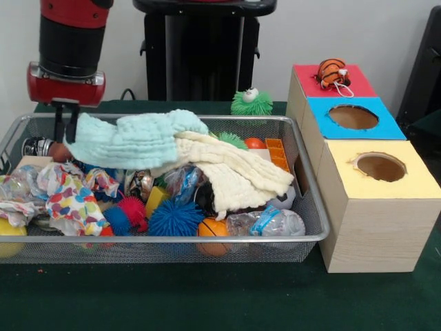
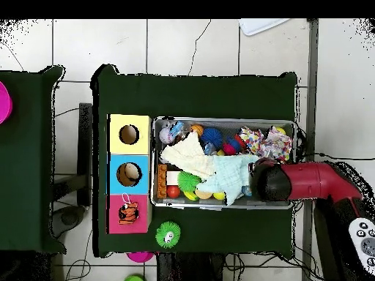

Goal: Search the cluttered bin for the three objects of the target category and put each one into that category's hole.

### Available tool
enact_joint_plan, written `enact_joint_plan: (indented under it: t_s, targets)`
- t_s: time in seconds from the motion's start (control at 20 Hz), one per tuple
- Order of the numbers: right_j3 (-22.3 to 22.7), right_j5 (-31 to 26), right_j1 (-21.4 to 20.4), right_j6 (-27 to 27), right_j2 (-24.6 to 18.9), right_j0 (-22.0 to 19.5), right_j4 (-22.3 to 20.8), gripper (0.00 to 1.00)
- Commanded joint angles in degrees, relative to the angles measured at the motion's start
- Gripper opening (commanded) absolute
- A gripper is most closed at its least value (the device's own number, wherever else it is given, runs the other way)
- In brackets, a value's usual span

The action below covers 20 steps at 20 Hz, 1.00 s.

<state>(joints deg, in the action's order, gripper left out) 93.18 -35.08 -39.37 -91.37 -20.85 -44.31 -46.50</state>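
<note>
The wire mesh bin (image 1: 313,238) is full of clutter. A mint cloth (image 1: 131,138) and a cream cloth (image 1: 234,172) lie over the pile. My gripper (image 1: 65,134) hangs at the bin's left end, right against the raised left corner of the mint cloth. In the overhead view the gripper (image 2: 256,180) is at the cloth's (image 2: 233,175) right edge, inside the bin (image 2: 220,120). Three boxes stand to the right: the red one (image 1: 310,83) with a tiger toy (image 1: 334,72) on its hole, the blue one (image 1: 353,116) and the yellow one (image 1: 380,167) with open holes.
The bin holds a blue spiky ball (image 1: 176,219), an orange ball (image 1: 213,227), a plastic bottle (image 1: 269,222), a dotted cloth (image 1: 72,196), an orange brick (image 1: 277,153) and a red ball (image 1: 255,143). A green spiky toy (image 1: 251,103) sits behind the bin.
</note>
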Motion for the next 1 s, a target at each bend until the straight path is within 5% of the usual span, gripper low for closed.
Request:
enact_joint_plan:
  t_s: [0.05, 0.8, 0.85, 1.0]
  targets:
    - [-4.7, -7.3, 1.5, 22.8, -5.5, -2.4, -3.2, 0.00]
    - [-5.4, -6.1, 1.1, 23.1, -3.9, -1.6, -4.1, 0.00]
    - [-5.5, -5.8, 1.2, 22.1, -3.7, -1.5, -3.9, 1.00]
    - [-5.5, -4.8, 1.2, 19.8, -3.4, -1.2, -3.6, 1.00]
